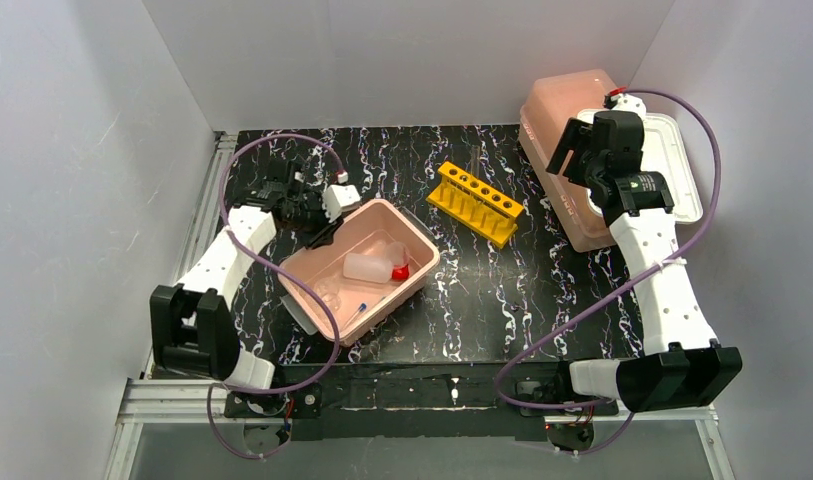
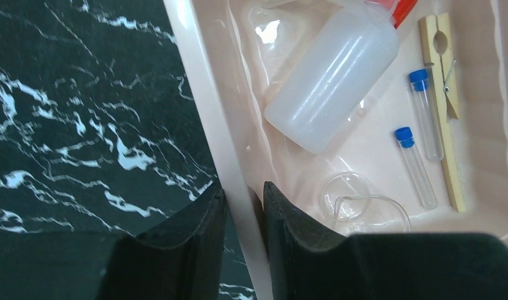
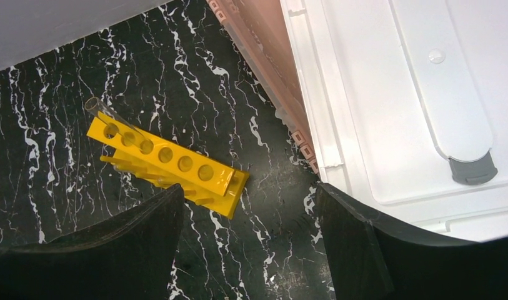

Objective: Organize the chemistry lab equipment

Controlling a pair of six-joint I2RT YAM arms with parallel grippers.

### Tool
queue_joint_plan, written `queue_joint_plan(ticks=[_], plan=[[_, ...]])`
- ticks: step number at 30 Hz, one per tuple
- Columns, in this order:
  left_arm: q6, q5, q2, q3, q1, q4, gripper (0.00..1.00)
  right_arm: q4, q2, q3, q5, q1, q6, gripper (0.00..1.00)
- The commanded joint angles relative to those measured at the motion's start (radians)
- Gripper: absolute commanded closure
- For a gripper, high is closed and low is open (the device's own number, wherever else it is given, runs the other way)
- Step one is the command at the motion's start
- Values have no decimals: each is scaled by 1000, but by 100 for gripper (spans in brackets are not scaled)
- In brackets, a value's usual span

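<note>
Room is tight for the left jaws: they are clamped on the rim of one wall of the pink tub, one jaw inside and one outside. Bare tabletop lies beside the outside jaw. Just past the inside jaw sits a clear glass flask. Farther in lie the white bottle, two little tubes with blue caps and a wooden clip near the far wall.

The right jaws are wide apart and hold nothing. They hang over the edge of the white lid. Off to one side of them, the yellow rack sits with open tabletop around it. One glass tube is in its third hole from one end.
</note>
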Motion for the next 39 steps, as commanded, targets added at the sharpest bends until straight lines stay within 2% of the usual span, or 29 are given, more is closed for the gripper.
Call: queue_joint_plan(ticks=[1,5,7,10,17,21,24,28,29,30,32,33,34,35,39], plan=[[126,20,68,94,-48,-71,76,53,14,47,-3,-3,-20,16],[187,25,126,159,-87,-100,79,56,30,55,-5,-3,-19,15],[218,36,152,186,-104,-115,80,36,53,78,4,-3,-17,2],[258,37,191,229,-137,-136,80,-6,90,119,15,-2,-28,2],[367,38,239,276,-193,-146,79,10,136,146,96,-3,-103,2],[378,53,248,325,-204,-148,70,-6,208,179,189,-2,-162,2],[343,57,245,364,-208,-149,60,-4,250,191,230,-1,-193,3],[331,53,203,371,-207,-147,35,19,295,180,248,-1,-220,11],[332,51,192,372,-210,-148,31,24,304,178,251,0,-226,13],[332,38,172,372,-216,-147,23,31,316,174,263,2,-233,17],[272,28,124,398,-221,-135,21,51,334,168,269,4,-240,30],[234,11,107,403,-221,-115,16,50,341,166,276,6,-244,35],[189,-17,82,408,-221,-92,3,63,344,150,291,12,-257,40],[149,-55,49,391,-221,-65,2,77,346,132,324,22,-277,49],[125,-93,-36,336,-221,-45,2,109,355,112,435,60,-330,57]])
